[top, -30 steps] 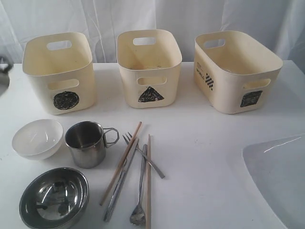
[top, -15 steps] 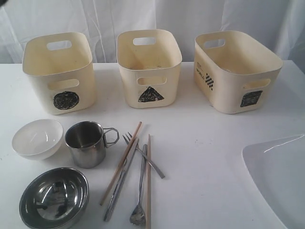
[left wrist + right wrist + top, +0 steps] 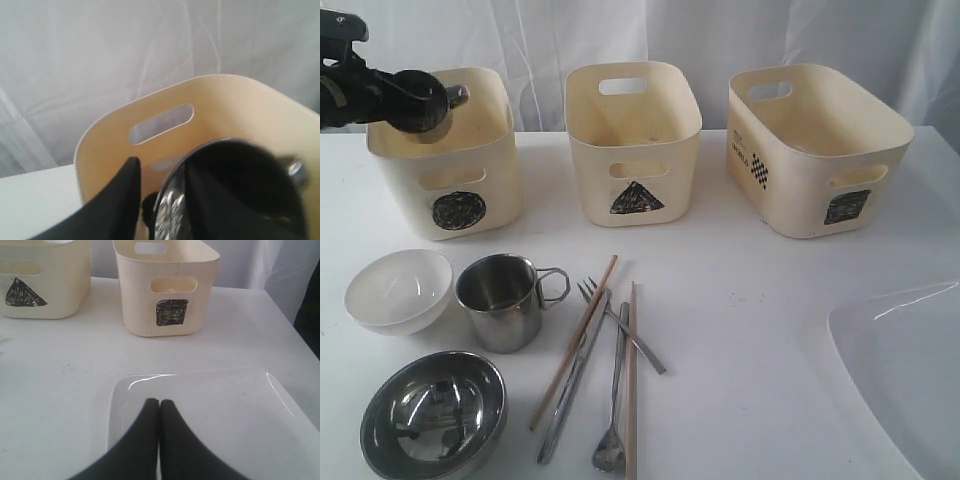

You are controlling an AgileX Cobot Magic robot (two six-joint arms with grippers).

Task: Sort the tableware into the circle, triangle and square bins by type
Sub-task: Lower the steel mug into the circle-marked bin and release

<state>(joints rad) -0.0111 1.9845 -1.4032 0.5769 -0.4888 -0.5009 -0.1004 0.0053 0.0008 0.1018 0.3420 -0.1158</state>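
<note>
My left gripper (image 3: 420, 105) hangs over the circle bin (image 3: 445, 150) with a steel mug (image 3: 438, 102) at its tip. In the left wrist view one finger (image 3: 125, 200) stands apart from the mug's wall (image 3: 172, 210), the other is inside the mug (image 3: 240, 190), and the bin's wall (image 3: 225, 110) is right behind. A white bowl (image 3: 398, 290), a second mug (image 3: 500, 300), a steel bowl (image 3: 433, 412), chopsticks (image 3: 575, 340), a fork (image 3: 620, 325), a knife (image 3: 570, 395) and a spoon (image 3: 612, 440) lie in front. My right gripper (image 3: 159, 402) is shut over the square plate (image 3: 225, 410).
The triangle bin (image 3: 633, 140) stands in the middle of the row and the square bin (image 3: 815, 150) on the right. The plate (image 3: 910, 370) fills the front right corner of the table. A white curtain hangs behind the bins.
My left arm has come in from the upper left, carrying a mug over the circle bin. Nothing on the table has moved, and neither has the right gripper.
</note>
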